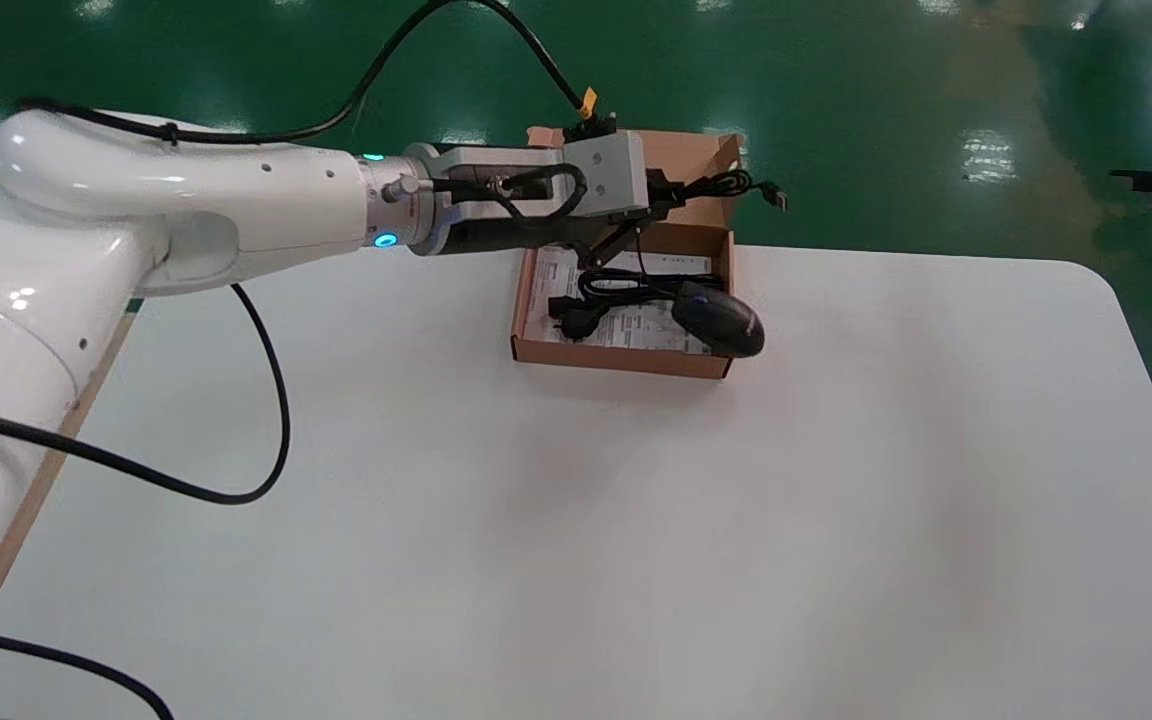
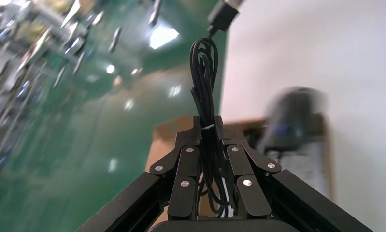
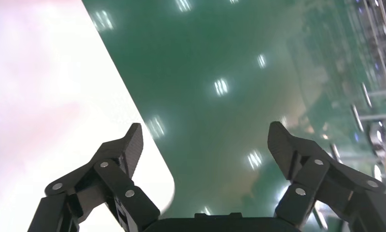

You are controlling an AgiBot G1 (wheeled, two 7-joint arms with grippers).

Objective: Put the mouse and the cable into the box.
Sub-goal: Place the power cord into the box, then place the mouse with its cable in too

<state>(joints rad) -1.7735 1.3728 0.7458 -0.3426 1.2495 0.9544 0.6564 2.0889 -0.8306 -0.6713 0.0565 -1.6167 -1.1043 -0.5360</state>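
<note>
White tabletop (image 1: 576,550) up close; box (image 1: 616,358) at twelve o'clock, mouse (image 1: 721,320) perched on its four-o'clock corner. Over its far wall my left hand (image 1: 671,200) pinches the coiled cable (image 1: 741,183) tight. My right hand (image 3: 205,140) gapes wide, off at two o'clock.

The box (image 1: 616,357) sat near the far edge of the table (image 1: 636,550), with the mouse (image 1: 719,320) perched on its near right corner. Above the box's far wall, the left gripper (image 1: 671,200) clasped the cable (image 1: 736,185).

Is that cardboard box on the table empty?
No: the box holds a coiled black cord lying on a printed sheet, with a black mouse over its rim.
</note>
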